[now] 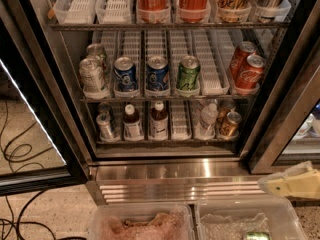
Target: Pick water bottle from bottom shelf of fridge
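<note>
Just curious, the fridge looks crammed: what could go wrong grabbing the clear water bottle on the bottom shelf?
The water bottle stands close beside a gold can, which the gripper, now low at the right outside the fridge, might knock over. The bottom shelf is short under the rack above, so lifting room is probably tight. Brown bottles on the same shelf could be mistaken for it.
</note>
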You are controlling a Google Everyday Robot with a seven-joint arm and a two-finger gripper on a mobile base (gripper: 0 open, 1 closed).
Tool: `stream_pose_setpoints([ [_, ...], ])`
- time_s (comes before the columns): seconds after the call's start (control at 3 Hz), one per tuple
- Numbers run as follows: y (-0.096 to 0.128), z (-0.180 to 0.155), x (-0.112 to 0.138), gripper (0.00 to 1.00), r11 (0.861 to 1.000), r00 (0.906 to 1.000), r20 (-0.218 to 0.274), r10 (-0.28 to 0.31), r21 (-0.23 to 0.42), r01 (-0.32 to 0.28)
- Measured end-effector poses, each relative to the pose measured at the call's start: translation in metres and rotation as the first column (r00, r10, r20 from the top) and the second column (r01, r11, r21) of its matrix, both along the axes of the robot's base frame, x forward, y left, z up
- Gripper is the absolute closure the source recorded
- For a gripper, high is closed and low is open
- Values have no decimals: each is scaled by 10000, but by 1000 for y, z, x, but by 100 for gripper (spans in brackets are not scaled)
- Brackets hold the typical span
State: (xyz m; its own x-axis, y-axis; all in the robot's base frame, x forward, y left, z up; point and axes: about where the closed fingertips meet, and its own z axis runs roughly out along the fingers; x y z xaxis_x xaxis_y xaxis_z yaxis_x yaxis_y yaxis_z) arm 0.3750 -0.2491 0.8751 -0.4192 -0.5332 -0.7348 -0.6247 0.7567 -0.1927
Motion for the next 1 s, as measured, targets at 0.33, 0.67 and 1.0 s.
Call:
stream_pose_setpoints([
  [0.33, 6, -12, 13, 0, 9645, 9820, 237, -1875, 1935, 1795],
  [0.67, 5, 7, 27, 0, 9372, 9625, 674, -2626, 2551, 2378],
  [1.0, 6, 7, 25, 0, 9364, 9556, 810, -2834, 2385, 2575],
])
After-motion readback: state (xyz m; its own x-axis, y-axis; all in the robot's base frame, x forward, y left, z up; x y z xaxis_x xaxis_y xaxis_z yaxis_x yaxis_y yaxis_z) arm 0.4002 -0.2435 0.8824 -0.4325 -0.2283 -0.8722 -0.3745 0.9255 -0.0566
